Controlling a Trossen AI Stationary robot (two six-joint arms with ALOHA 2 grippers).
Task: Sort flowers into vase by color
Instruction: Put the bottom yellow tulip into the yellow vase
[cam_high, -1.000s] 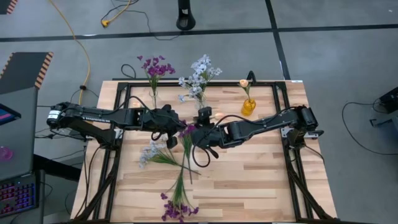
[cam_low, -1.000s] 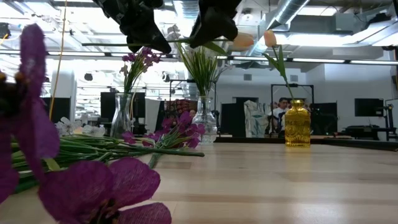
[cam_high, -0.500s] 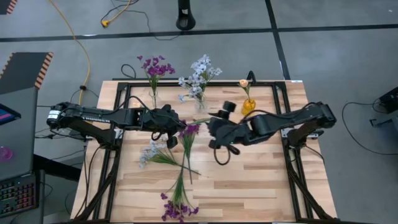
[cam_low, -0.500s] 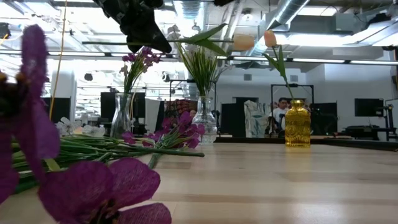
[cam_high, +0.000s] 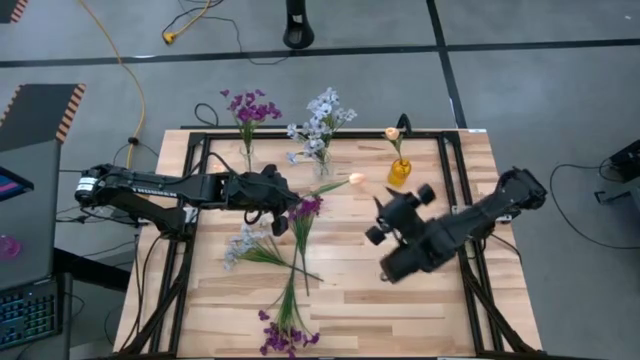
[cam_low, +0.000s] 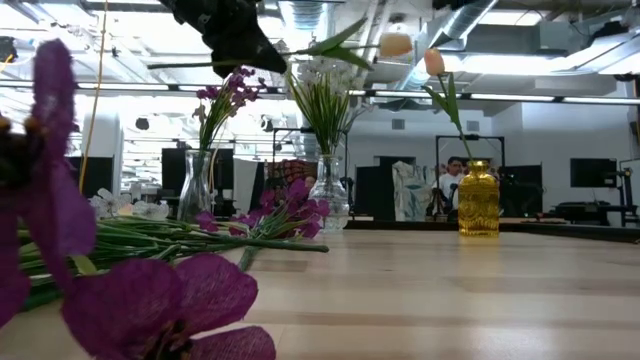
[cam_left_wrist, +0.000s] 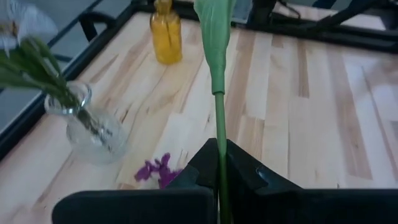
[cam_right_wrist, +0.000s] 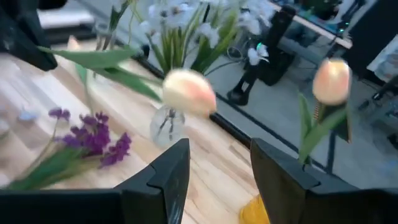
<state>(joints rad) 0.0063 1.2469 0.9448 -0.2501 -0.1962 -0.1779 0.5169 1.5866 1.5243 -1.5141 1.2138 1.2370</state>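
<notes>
Left gripper sits over the table's left-centre, nearer the far edge, fingers closed tight on the green stem of a peach-bud flower. The stem runs level above the table, pointing toward the right; the bud hangs in the air between the clear round vase and the yellow vase, touching neither. In the low view the same bud is carried high, above the vase tops.

Right gripper is over the table's right-centre, well apart from the held flower, fingers part open with nothing between them.

Along the far edge, left to right:
- tall clear vase with purple sprigs, upright
- clear round vase with pale blue-white sprigs
- yellow vase holding one peach bud on an upright stem

Loose on the table, left half:
- a purple sprig lying just beside the left gripper, head toward the far edge
- a pale blue-white sprig nearer the left edge
- a purple sprig with its head at the near edge

The loose stems cross one another near the middle of the left half.

A person is visible in the room behind the yellow vase in the low view.
</notes>
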